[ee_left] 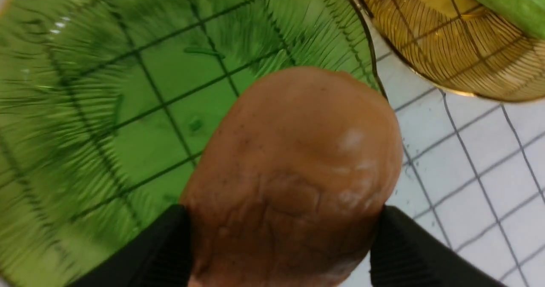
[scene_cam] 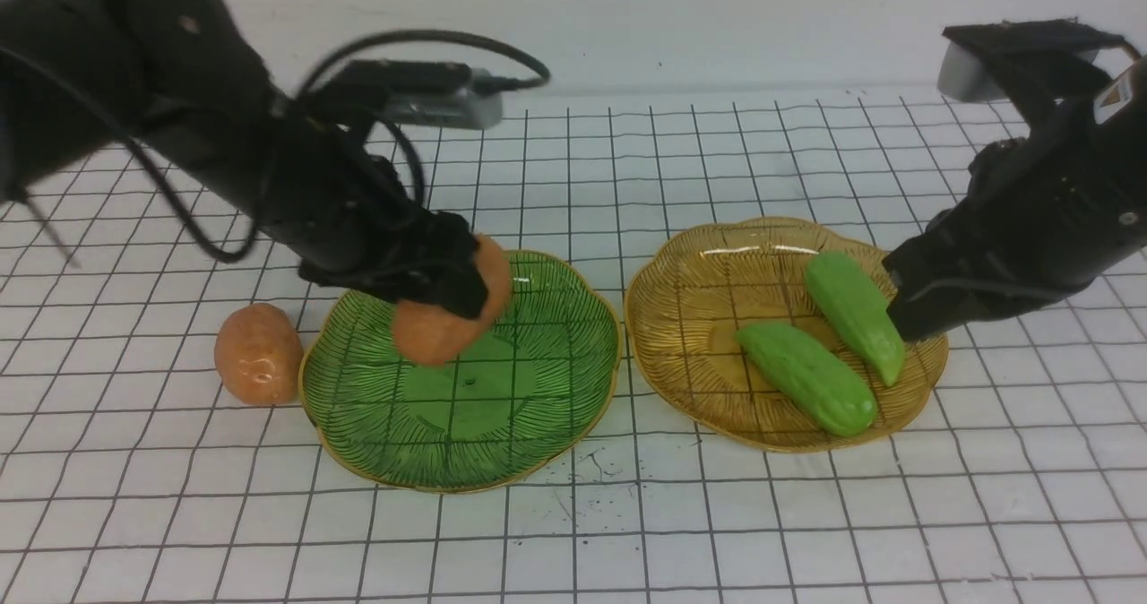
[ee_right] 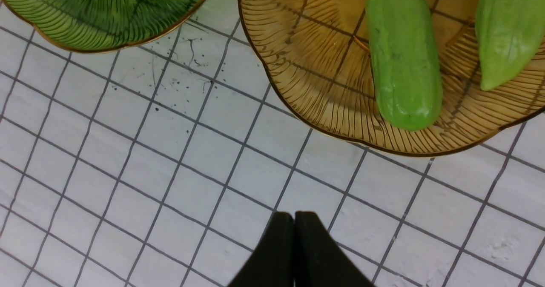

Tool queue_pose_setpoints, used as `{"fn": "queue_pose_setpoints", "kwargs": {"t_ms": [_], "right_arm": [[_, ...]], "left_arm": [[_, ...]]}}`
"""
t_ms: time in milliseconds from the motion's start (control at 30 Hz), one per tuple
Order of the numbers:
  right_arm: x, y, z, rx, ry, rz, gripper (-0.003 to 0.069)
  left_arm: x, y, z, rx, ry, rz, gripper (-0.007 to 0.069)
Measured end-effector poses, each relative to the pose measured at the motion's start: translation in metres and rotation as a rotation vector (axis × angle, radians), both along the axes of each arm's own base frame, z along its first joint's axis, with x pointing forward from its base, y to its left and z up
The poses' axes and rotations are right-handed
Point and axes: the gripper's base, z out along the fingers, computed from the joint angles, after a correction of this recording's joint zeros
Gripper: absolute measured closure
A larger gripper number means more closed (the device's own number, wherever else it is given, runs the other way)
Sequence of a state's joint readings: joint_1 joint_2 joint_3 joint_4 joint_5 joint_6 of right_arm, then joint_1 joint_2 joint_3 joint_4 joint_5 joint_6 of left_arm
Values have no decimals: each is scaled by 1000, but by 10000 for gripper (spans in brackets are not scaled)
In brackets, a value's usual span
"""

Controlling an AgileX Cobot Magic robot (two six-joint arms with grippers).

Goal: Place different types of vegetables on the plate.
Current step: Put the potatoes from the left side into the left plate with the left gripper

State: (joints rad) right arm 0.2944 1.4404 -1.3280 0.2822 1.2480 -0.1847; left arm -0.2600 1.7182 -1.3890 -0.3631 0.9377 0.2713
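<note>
My left gripper (scene_cam: 452, 295) is shut on an orange-brown potato (scene_cam: 452, 310) and holds it just above the green plate (scene_cam: 538, 425). In the left wrist view the potato (ee_left: 294, 167) fills the gap between the two black fingers (ee_left: 400, 253), over the green plate (ee_left: 85, 87). A second potato (scene_cam: 258, 354) lies on the table left of that plate. Two light-green gourds (scene_cam: 806, 376) (scene_cam: 856, 314) lie in the amber plate (scene_cam: 681, 317). My right gripper (scene_cam: 905, 317) is shut and empty by that plate's right rim; its closed fingertips (ee_right: 294, 219) hang over the bare grid mat.
A white mat with a dark grid (scene_cam: 717, 532) covers the table. The two plates sit side by side with a narrow gap between them. A white wall (scene_cam: 717, 21) runs behind the table.
</note>
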Motion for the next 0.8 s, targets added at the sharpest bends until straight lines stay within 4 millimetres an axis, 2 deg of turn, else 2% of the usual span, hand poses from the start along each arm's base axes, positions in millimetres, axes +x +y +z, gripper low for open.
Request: {"fn": "queue_pose_setpoints", "kwargs": {"t_ms": [67,167,233,367,467,567,667,767,800], "right_arm": [[0,0,0,0,0,1,673],[0,0,0,-1,-1,2,673],[0,0,0,-1,-1,3,673],[0,0,0,-2,-2,5,673],[0,0,0,-1,-2,5,673],[0,0,0,-1,-2,7,673],[0,0,0,-4,-5,15,673],[0,0,0,-4,-7,21,673],[0,0,0,-4,-7,22,673]], "left_arm": [[6,-2,-11,-7,25,37,143],[14,-4,-27,-12,68,92,104],[18,-1,-34,-19,87,139,24],[24,8,-30,-35,79,190,-47],[30,16,-20,-46,51,219,-57],[38,34,-12,-48,34,286,-52],[46,74,-8,1,21,431,-24],[50,114,-13,47,34,572,16],[51,121,-17,50,46,610,25]]}}
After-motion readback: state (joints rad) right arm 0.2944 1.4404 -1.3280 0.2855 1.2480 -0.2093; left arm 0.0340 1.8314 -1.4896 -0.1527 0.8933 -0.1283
